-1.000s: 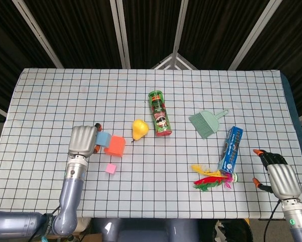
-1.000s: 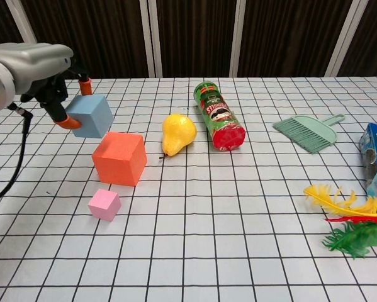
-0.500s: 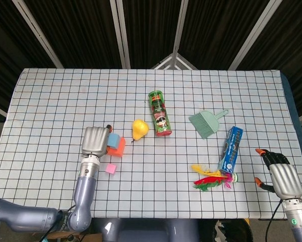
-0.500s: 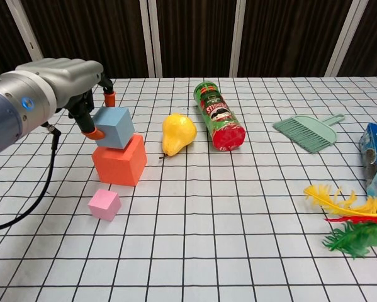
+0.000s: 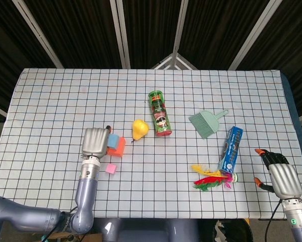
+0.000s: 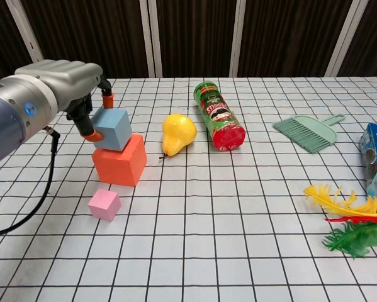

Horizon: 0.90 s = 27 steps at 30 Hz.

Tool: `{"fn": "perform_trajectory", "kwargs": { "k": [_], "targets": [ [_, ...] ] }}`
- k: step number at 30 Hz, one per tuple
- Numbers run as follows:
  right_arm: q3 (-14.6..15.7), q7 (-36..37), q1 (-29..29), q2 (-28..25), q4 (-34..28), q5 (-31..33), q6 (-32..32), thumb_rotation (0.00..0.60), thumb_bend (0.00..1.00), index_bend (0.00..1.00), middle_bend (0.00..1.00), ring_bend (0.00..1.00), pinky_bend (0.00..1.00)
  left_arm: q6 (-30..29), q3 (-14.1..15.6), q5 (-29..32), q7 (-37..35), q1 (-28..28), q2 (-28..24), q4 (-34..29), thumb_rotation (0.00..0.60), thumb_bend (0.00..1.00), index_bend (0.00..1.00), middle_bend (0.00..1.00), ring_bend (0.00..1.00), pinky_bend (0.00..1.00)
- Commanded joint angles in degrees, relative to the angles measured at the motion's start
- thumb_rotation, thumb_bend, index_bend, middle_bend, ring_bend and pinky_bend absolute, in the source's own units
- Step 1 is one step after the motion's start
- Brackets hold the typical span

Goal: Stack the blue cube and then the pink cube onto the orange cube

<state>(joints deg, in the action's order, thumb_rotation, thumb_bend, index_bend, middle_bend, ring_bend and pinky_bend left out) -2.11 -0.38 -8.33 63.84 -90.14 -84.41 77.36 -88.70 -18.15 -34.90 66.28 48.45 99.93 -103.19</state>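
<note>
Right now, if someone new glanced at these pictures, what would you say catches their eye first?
Most likely the left hand holding the blue cube on top of the orange cube, at the table's left, with the small pink cube just in front. Next, the green chip can lying beside the yellow pear mid-table, and the bright feathers at the right.

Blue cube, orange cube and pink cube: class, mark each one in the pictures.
blue cube [image 6: 115, 128], chest view, front face
orange cube [image 6: 118, 163], chest view, front face
pink cube [image 6: 104, 205], chest view, front face
</note>
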Motion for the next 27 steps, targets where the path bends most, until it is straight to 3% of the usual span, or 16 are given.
{"fn": "perform_trajectory", "kwargs": {
  "k": [1, 27],
  "targets": [
    [-0.05, 0.12, 0.0, 0.0, 0.08, 0.08, -0.03, 0.6, 0.3, 0.18, 0.2, 0.22, 0.19, 0.26, 0.2, 0.38, -0.12, 0.27, 0.65, 1.19, 0.6, 0.38, 0.49, 0.93, 0.68, 0.77],
    [0.03, 0.61, 0.13, -0.28, -0.07, -0.31, 0.26, 0.6, 0.3, 0.18, 0.2, 0.22, 0.19, -1.83, 1.0, -0.49, 0.53, 0.42, 1.36, 1.01, 0.6, 0.38, 0.5, 0.93, 0.68, 0.77]
  ]
}}
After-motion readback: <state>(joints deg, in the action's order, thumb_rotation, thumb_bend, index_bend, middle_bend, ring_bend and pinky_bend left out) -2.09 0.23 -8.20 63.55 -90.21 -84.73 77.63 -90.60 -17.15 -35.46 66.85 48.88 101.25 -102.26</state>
